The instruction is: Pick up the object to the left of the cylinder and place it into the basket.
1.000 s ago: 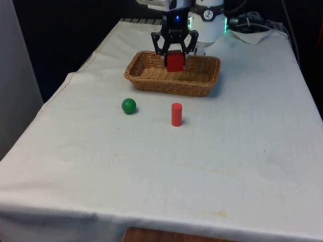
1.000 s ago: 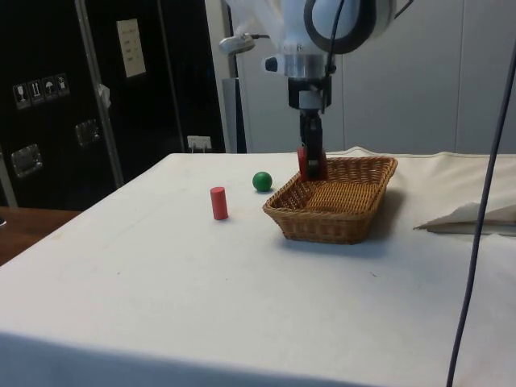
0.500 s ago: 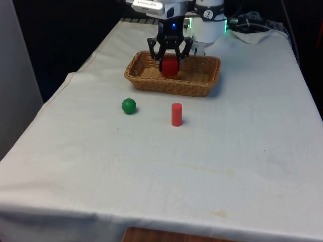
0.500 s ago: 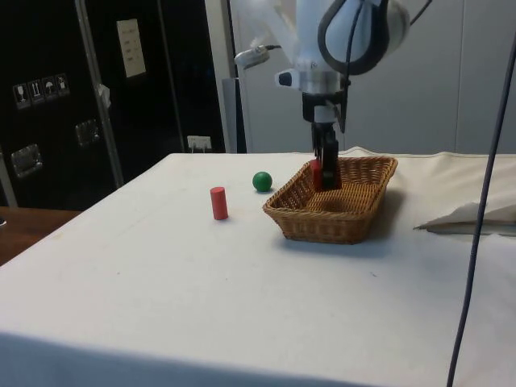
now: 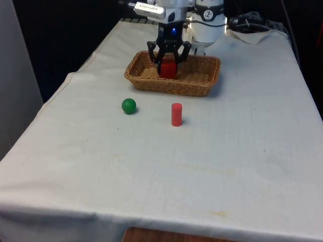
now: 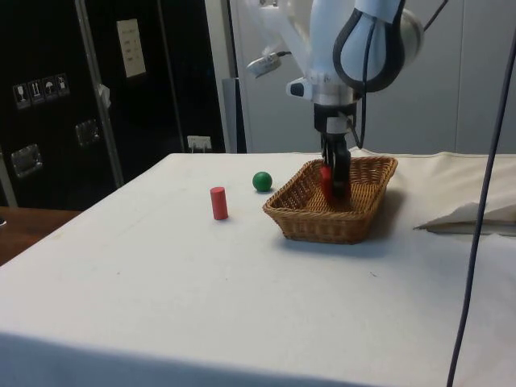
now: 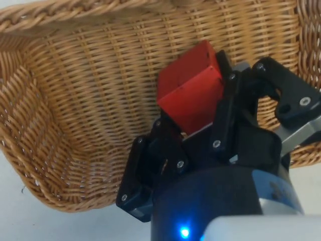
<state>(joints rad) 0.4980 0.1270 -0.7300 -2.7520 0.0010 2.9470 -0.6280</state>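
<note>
A red block (image 5: 168, 69), plain and matte with flat faces and sharp edges, is sitting between the two black fingers of the gripper (image 5: 168, 61), which are closing on its opposite sides and gripping it. In the wrist view the block (image 7: 190, 93) is showing two clean faces, tilted a little against the weave behind it, with the fingers (image 7: 224, 113) pressing on it from either side. The gripper (image 6: 334, 179) is hanging down inside the basket (image 6: 364, 218), holding the block (image 6: 326, 181) low within its walls; whether the block is touching the basket floor, I cannot tell.

The basket (image 5: 200, 88) is a shallow rectangular tray of tan woven wicker, standing on the far part of the table. Nearer the camera, apart from the basket, a green ball (image 5: 128, 106) is lying on the cloth, and a small red cylinder (image 5: 176, 114) is standing upright to the front view's right of it, well apart from it.

The table (image 5: 151, 166) is wearing a white cloth with light creases and a few faint marks. In the side view dark cabinets (image 6: 81, 89) are standing behind the table, and a black cable (image 6: 480, 210) is hanging down along the edge of the picture.
</note>
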